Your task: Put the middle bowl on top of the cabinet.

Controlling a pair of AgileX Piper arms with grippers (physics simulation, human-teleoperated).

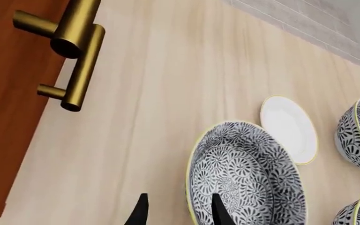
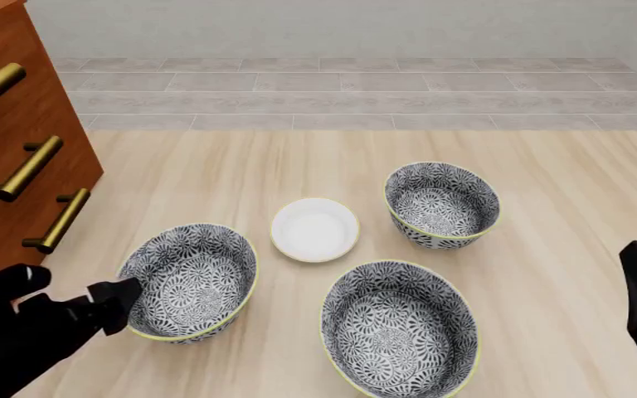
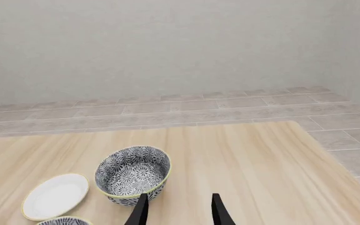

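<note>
Left pincer [image 1: 178, 211]: fingers spread, not pinching. In the left wrist view the near rim of the bowl falls in the gap between the two tips. I can't tell whether either one is touching it.

Right pincer [image 3: 178, 208]: also spread and holding nothing. It hangs over bare worktop [image 2: 562, 191] at the right edge, well apart from the bowls.

Middle bowl [image 2: 192, 280]: I take this to be the mid-sized one of the three patterned bowls. It sits upright on the worktop at front left, nearest the cabinet [image 2: 20, 149]. The white saucer [image 2: 314, 229] is just beside it, to its right and further back. The large bowl [image 2: 401, 327] is at front centre and the small bowl [image 2: 443, 203] is back right.

Key relation: the bowl lies directly ahead of your left pincer, with its left rim at the fingertips. The cabinet stands to the left of both, so the left arm is clearly the one to use.

Judgement: once you close on the rim wall, the lift has to go high and left. The cabinet top is out of the front view except for one corner.
</note>
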